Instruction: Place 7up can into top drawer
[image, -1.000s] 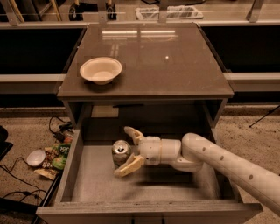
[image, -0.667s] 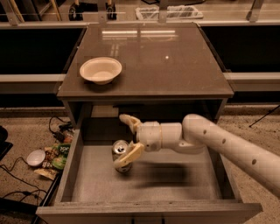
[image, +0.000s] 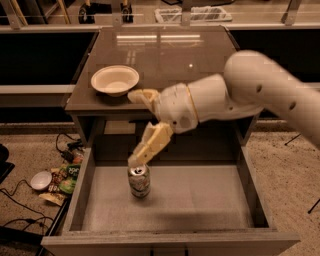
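Your pincer (image: 136, 127) hangs spread apart over the pale aluminium 7up can (image: 139, 182) in the grey top drawer (image: 200, 200); rise straight.

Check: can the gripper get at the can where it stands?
Probably yes. The gripper hangs open just above the can, which stands upright in the drawer with nothing over or beside it.

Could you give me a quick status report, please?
Gripper open, just above 7up can. Can upright inside top drawer. Bowl on cabinet top, not in the way.
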